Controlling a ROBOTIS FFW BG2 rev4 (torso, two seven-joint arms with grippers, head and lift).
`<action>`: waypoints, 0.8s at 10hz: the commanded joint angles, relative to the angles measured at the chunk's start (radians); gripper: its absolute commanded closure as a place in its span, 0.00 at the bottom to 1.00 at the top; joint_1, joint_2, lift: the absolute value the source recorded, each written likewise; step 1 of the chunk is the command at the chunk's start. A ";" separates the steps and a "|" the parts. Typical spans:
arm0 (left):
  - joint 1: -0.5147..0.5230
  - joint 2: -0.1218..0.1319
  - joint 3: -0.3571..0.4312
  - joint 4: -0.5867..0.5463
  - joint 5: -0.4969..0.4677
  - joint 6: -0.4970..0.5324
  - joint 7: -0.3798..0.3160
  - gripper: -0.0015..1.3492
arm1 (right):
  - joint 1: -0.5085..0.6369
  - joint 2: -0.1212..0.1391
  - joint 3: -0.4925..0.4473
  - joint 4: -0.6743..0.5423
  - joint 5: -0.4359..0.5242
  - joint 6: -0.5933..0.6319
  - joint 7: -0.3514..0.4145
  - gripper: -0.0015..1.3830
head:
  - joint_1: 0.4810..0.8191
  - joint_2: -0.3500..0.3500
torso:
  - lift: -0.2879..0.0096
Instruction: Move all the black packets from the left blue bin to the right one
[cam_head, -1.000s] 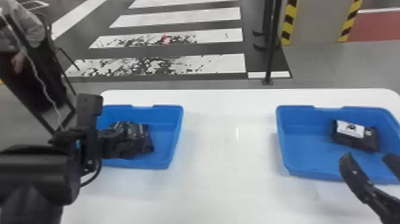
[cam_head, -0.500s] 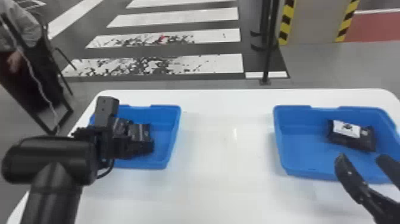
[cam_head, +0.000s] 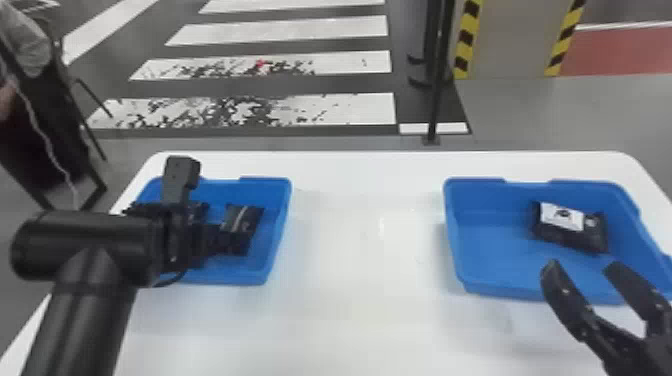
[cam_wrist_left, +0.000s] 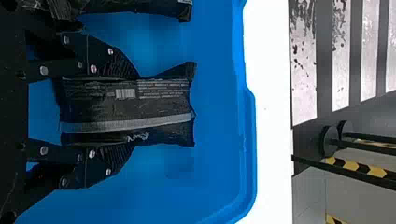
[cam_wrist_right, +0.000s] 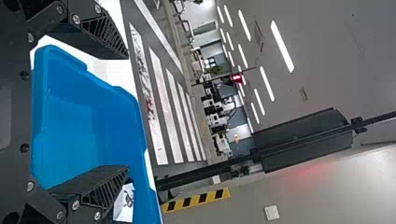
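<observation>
Over the left blue bin (cam_head: 279, 235), my left gripper (cam_head: 212, 241) reaches in from the left. In the left wrist view my left gripper (cam_wrist_left: 134, 112) is closing on a black packet (cam_wrist_left: 100, 105), one finger against each long side. Another black packet (cam_wrist_left: 140, 6) lies beside it in that bin. The first black packet (cam_head: 243, 222) partly shows in the head view. My right gripper (cam_head: 580, 267) stands open above the near edge of the right blue bin (cam_head: 495, 250), which holds a black packet with a white label (cam_head: 570, 232). My right gripper (cam_wrist_right: 127, 112) has nothing between its fingers.
Both bins stand on a white table (cam_head: 370, 320), with a wide stretch of tabletop between them. Behind the table rises a thin black pole (cam_head: 436, 75). A dark chair stands on the floor at the far left.
My left gripper has shifted to the right over the left bin, towards the packet on that side. The right gripper keeps its place by the right bin; the head view has shifted slightly.
</observation>
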 joint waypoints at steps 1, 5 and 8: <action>0.011 0.006 0.002 -0.024 -0.004 -0.024 -0.018 0.89 | 0.001 0.002 -0.001 0.001 -0.004 0.000 0.001 0.15 | 0.63 0.65 | 0.35; 0.158 0.015 0.051 -0.412 0.052 0.008 -0.033 0.89 | -0.004 0.002 0.005 0.001 -0.016 0.002 0.005 0.15 | 0.63 0.63 | 0.35; 0.281 0.014 0.045 -0.613 0.233 -0.063 -0.036 0.89 | -0.006 0.002 0.039 -0.031 -0.062 0.002 0.014 0.15 | 0.63 0.58 | 0.35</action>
